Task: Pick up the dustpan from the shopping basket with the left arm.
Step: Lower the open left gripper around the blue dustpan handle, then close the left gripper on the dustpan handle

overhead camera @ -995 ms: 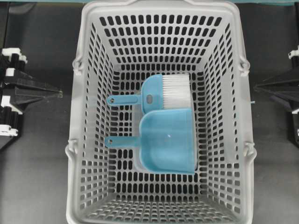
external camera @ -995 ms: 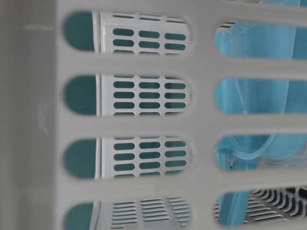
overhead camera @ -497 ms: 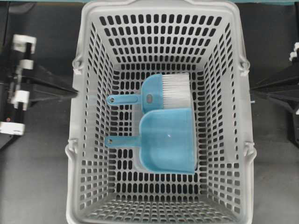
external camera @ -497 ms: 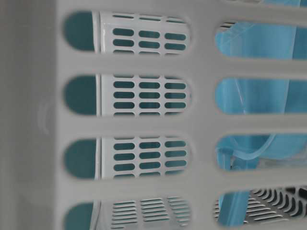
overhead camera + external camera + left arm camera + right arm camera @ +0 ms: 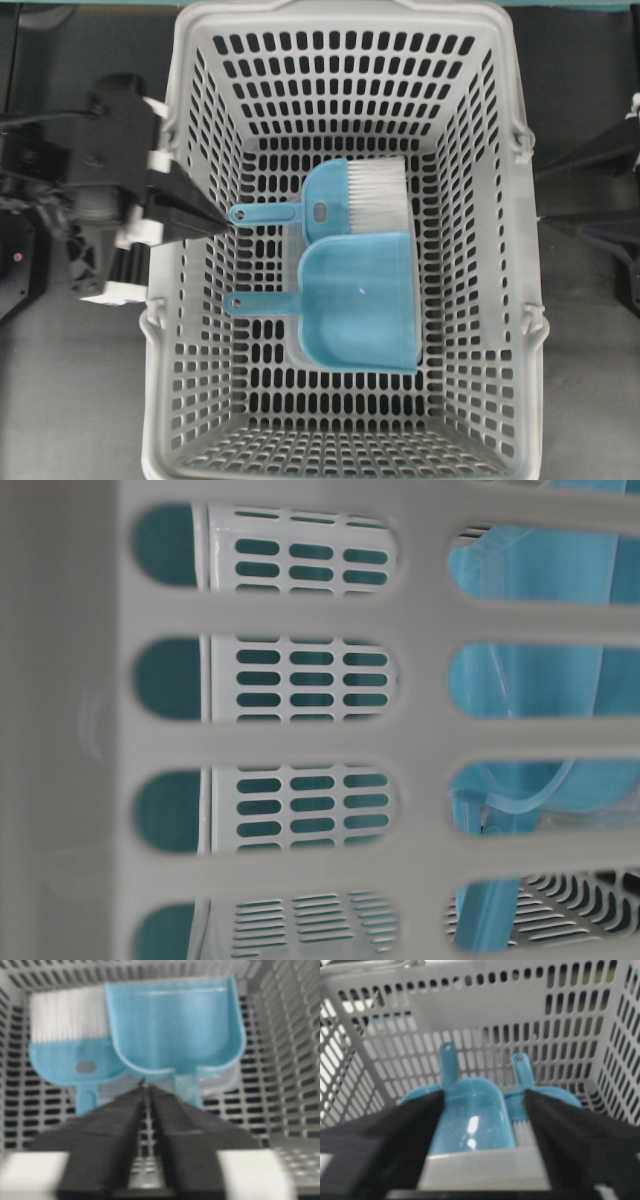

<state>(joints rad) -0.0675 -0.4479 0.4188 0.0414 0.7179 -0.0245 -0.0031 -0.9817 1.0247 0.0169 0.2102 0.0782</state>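
Note:
The light blue dustpan (image 5: 360,300) lies flat on the floor of the grey shopping basket (image 5: 190,330), handle pointing left. It also shows in the left wrist view (image 5: 175,1025), the right wrist view (image 5: 470,1115) and through the slots in the table-level view (image 5: 540,680). My left gripper (image 5: 215,222) is shut and empty. It hovers over the basket's left wall, tips by the end of the brush handle, above and left of the dustpan handle (image 5: 258,303). In its own view the left gripper (image 5: 147,1087) points between the two handles. My right gripper (image 5: 548,197) is open outside the right wall and shows in its own view (image 5: 484,1097).
The matching blue hand brush (image 5: 350,195) with white bristles lies right behind the dustpan, touching it, handle also pointing left; it shows in the left wrist view (image 5: 70,1045). The basket's tall slotted walls (image 5: 300,740) surround both. Dark table lies on either side.
My left arm has moved right, from the table's left edge to over the basket's left wall. The right gripper's fingers look wider apart. Dustpan and brush have not moved.

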